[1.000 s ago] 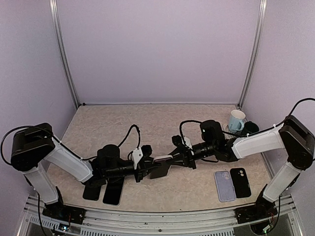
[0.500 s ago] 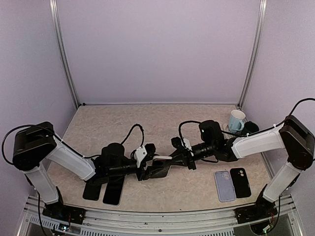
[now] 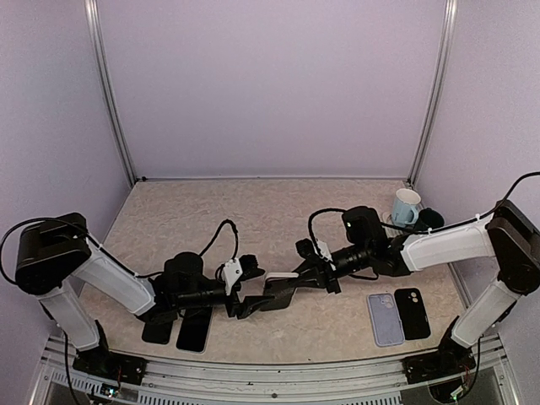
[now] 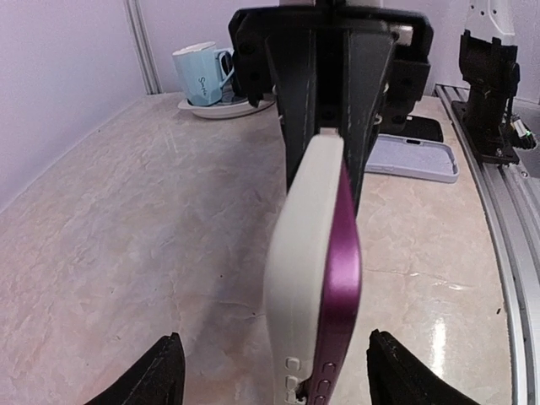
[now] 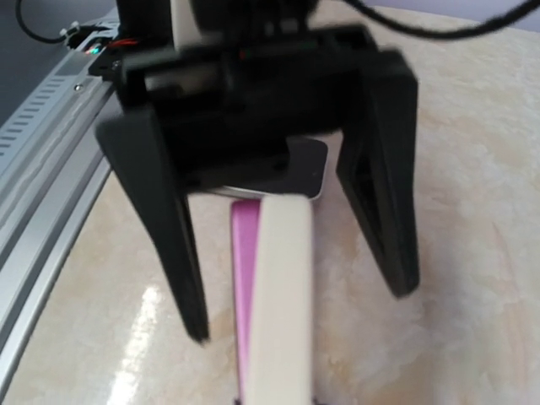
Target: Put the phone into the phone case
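Top view, centre of frame: both arms reach in low over the table (image 3: 253, 211), and their tips meet just below mid-frame.

Phone (image 4: 340, 278): purple, held edge-on and clear of the table between the two arms. In the left wrist view it runs from bottom centre up to mid-frame. A cream case (image 4: 297, 278) lies flush along its left face. Small side buttons show near the bottom edge. I cannot tell if the case is fully seated.

Right gripper (image 4: 333, 126): upper centre of the left wrist view, jaws pinched on the far end of the phone, one dark finger on each face.

Left gripper (image 3: 251, 291): jaws spread wide. Its fingers (image 4: 164, 380) sit in the lower corners of its own view, one on each side of the phone and touching neither face. The right wrist view agrees, though it is blurred, with a gap showing between each dark finger and the phone.

Other items:
- Lilac case (image 3: 381, 319), flat on the table at lower right of the top view.
- Black slab (image 3: 412, 312), just beside the lilac case on the right. It could be a phone or a case.
- Pale blue mug (image 3: 405, 207) on a saucer (image 4: 224, 108), right rear of the table.
- Two dark slabs (image 3: 194, 329), flat at lower left, partly under the left arm.
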